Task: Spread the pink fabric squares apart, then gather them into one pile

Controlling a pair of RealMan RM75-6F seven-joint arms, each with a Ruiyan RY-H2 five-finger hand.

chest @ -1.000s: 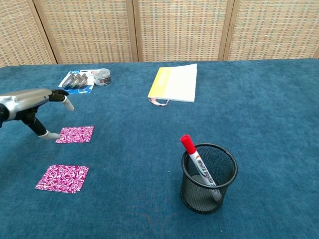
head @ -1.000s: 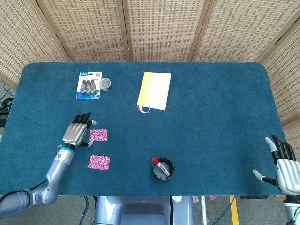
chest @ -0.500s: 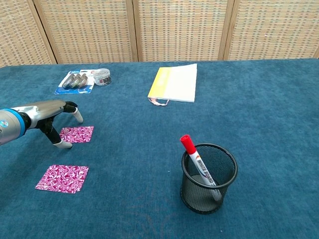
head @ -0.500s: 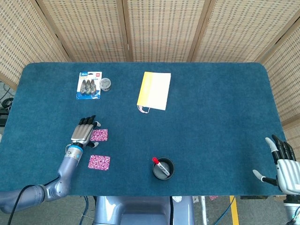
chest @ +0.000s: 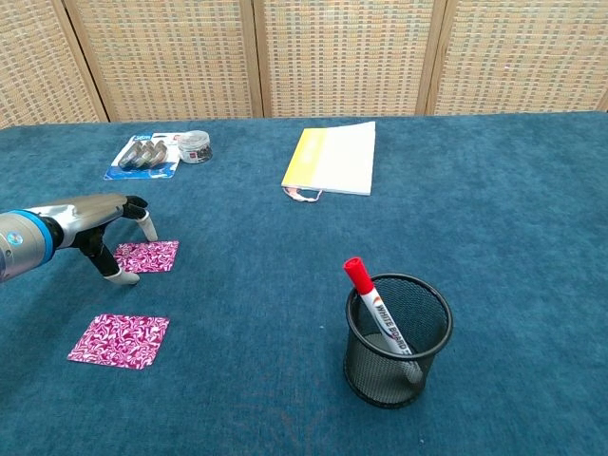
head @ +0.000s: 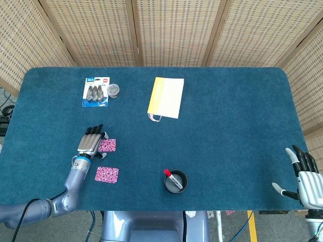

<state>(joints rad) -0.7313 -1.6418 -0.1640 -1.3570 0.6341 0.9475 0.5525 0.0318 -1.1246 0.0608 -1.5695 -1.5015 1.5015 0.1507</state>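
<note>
Two pink patterned fabric squares lie flat and apart on the blue table cloth. The far square [head: 107,145] [chest: 149,256] has my left hand [head: 91,142] [chest: 100,219] at its left edge, fingers spread, with thumb tip down at the square's near left corner and index fingertip at its far edge. The near square [head: 107,174] [chest: 119,340] lies alone a little closer to me. My right hand [head: 305,173] hovers with fingers spread at the table's near right corner, holding nothing; the chest view does not show it.
A black mesh pen cup [head: 175,181] [chest: 397,339] with a red-capped marker [chest: 378,310] stands near the front middle. A yellow and white booklet [head: 166,97] [chest: 332,158], a blister pack [head: 95,92] [chest: 144,156] and a small round tin [head: 114,90] [chest: 195,146] lie at the back.
My left hand has moved to the right and lowered onto the left edge of the far square. Both squares and the right hand have stayed where they were.
</note>
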